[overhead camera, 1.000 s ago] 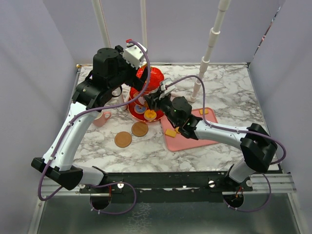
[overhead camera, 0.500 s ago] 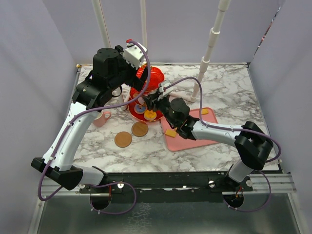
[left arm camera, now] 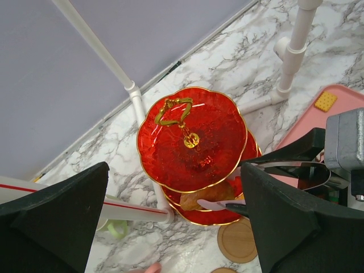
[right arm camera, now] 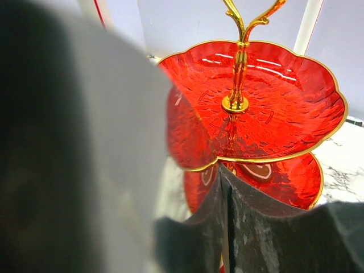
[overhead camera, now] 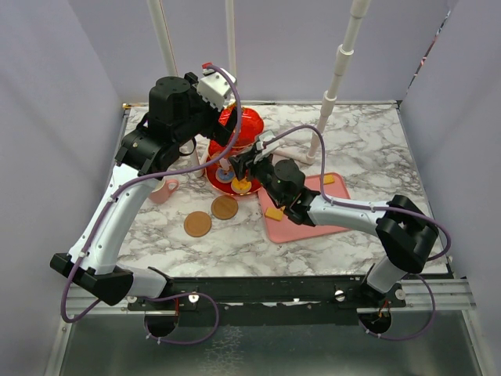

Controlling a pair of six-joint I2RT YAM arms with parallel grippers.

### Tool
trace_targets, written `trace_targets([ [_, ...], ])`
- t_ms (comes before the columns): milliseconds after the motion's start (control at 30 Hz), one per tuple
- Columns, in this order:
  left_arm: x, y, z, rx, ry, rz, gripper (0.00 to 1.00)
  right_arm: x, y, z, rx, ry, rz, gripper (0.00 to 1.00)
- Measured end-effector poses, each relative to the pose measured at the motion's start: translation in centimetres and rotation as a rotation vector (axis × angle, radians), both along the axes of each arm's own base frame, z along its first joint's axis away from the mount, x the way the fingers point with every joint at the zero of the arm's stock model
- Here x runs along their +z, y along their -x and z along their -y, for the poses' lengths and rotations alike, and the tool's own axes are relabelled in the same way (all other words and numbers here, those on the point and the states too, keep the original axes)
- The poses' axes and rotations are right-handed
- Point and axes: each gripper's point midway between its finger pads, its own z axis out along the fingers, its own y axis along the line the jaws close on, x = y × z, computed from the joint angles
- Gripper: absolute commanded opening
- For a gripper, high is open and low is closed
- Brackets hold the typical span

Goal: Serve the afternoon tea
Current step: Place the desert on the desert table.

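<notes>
The red three-tier stand [overhead camera: 244,125] with its gold finial [left arm camera: 173,109] stands at the back middle of the marble table. High above it my left gripper [left arm camera: 173,170] hangs wide open and holds nothing. From the right, my right gripper [overhead camera: 237,167] reaches in at a lower tier. Its white fingertip [left arm camera: 219,203] lies against a brown pastry [left arm camera: 207,195] resting on that tier, and nothing sits between the jaws, which stand apart. An orange cookie [overhead camera: 241,185] lies on the bottom tier. Two brown coasters [overhead camera: 225,207] [overhead camera: 197,224] lie in front of the stand.
A pink tray [overhead camera: 313,223] right of the stand carries two small cookies [overhead camera: 274,213] [overhead camera: 327,179]. A pink mug [overhead camera: 163,189] stands left of the stand, with a pale green mug [left arm camera: 116,228] behind it. White pipe posts [overhead camera: 329,102] [overhead camera: 168,47] rise at the back.
My right arm has pushed a little further in toward the stand and its jaws have widened. The left arm has not moved.
</notes>
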Motion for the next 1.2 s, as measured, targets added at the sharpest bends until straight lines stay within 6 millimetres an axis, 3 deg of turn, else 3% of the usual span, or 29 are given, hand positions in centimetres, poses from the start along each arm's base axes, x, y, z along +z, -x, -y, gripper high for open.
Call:
trace_targets([
  [433, 0.1, 0.0, 0.0, 0.0, 0.002, 0.002, 0.99, -0.6, 0.3, 0.5, 0.001, -0.012, 0.014, 0.59],
  [1200, 0.1, 0.0, 0.0, -0.001, 0.002, 0.003, 0.99, 0.5, 0.6, 0.5, 0.013, -0.054, 0.048, 0.64],
])
